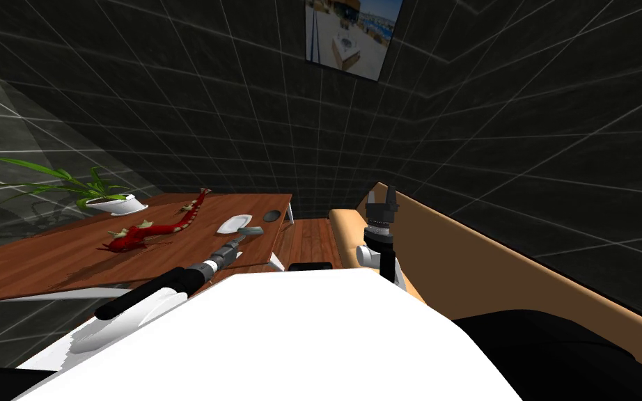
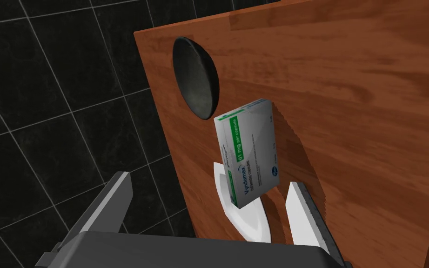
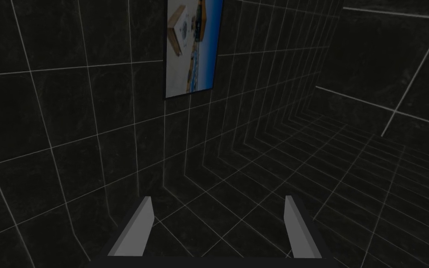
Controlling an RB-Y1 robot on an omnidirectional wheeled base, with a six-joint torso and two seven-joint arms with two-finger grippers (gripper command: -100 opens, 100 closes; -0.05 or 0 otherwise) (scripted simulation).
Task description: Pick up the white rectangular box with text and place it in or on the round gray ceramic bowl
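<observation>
The left gripper is wide open and holds nothing; its two fingers stand apart from the box, one to each side. The near end of the box is over a white dish on the table; if they touch, I cannot tell. Just past the box lies the dark bowl. The right gripper, also wide open, is well apart from the box.
</observation>
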